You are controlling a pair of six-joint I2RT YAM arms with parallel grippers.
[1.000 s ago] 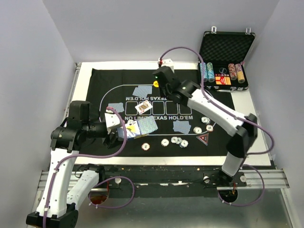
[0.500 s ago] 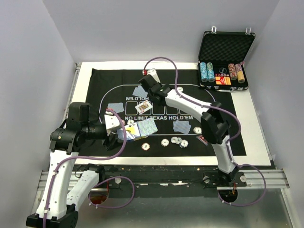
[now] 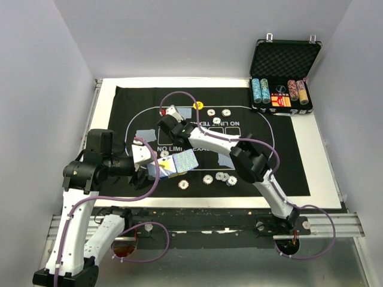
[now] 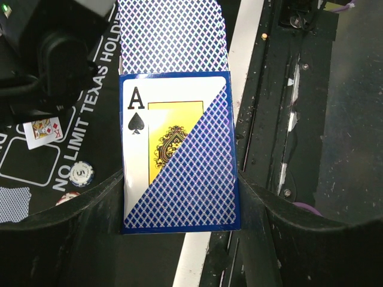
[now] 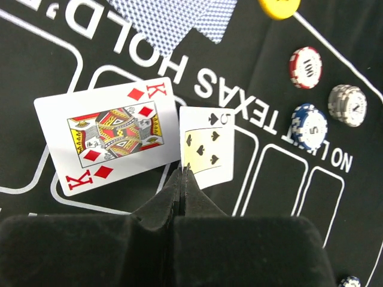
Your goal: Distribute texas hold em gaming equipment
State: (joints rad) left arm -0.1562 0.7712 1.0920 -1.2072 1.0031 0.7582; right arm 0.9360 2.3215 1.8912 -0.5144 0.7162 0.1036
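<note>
Dealing in progress | your right gripper (image 5: 182,173) pinches the five (image 5: 206,146) by its edge, at 3 o'clock of the king (image 5: 111,134), to fill the next box (image 5: 278,182) | left gripper (image 4: 179,206) clamps the deck (image 4: 179,161) as supply.

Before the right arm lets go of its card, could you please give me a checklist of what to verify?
1. Grip: the right pincer is shut on the lower edge of the five of spades: ok.
2. Face: the five shows face up, like the king of diamonds beside it: ok.
3. Overlap: the five does not cover the king: ok.
4. Contact: the five lying flat on the mat: cannot tell.
5. Clearance: the blue chip sits apart from the five: ok.
6. Stock: the left pincer is shut on the deck: ok.
</note>
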